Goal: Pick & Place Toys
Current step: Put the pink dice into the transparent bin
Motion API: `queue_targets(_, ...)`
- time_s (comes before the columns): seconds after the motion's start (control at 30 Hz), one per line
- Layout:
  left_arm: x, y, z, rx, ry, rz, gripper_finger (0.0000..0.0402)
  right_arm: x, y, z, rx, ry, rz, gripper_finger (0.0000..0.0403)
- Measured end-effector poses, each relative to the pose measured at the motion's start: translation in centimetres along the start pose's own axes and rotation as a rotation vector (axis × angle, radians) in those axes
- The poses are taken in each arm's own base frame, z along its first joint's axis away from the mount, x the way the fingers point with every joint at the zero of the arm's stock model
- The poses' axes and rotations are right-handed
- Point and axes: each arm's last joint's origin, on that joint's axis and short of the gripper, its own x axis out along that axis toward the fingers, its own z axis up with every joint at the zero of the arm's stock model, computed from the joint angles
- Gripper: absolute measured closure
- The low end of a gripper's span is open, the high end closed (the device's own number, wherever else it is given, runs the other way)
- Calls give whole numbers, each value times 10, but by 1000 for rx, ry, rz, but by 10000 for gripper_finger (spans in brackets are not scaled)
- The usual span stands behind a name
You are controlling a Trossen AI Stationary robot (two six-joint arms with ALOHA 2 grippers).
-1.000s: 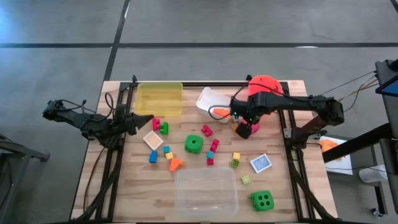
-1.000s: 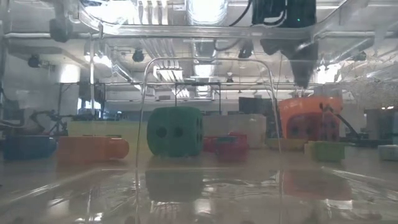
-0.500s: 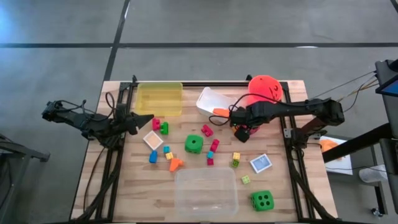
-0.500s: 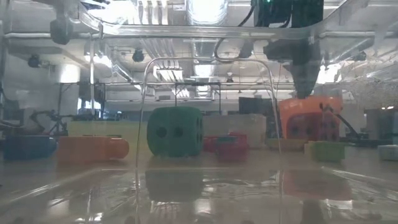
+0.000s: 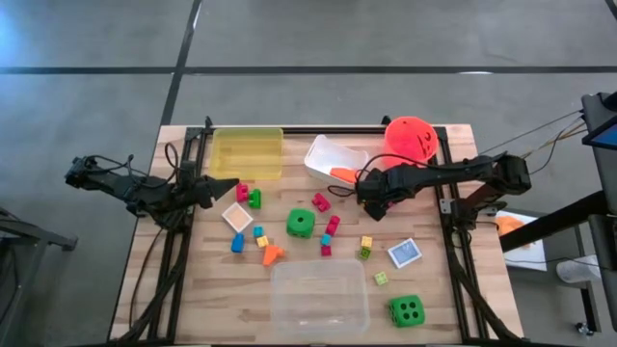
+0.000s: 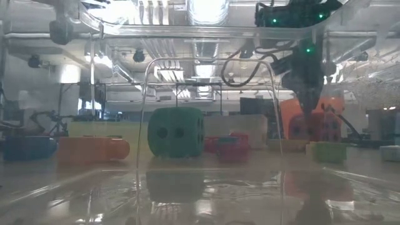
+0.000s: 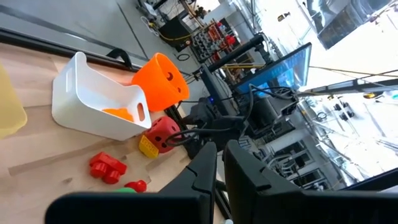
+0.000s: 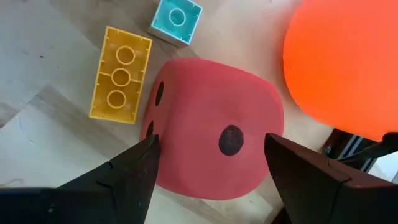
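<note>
Soft-looking rounded pink die point(image 8: 214, 144), black dots, between right end effector point(image 8: 211, 168) fingers.

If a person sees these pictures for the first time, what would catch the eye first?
Probably the right gripper, open, with one finger on each side of the pink die beside the orange bucket at the table's far right. Next, the green die standing large in the low view, seen through the clear tub at the near edge.
</note>
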Motion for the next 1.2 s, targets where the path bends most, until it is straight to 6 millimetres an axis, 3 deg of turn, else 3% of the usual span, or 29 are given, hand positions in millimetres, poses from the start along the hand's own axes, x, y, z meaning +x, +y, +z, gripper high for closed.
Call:
queue_targets(0.87, 0, 0, 0, -28, 3, -4, 373, 27, 4, -18, -44, -24, -49, 123)
queue_targets(1.2, 0, 0, 0, -27, 4, -2, 373, 39, 13, -17, -113, 24, -71, 258)
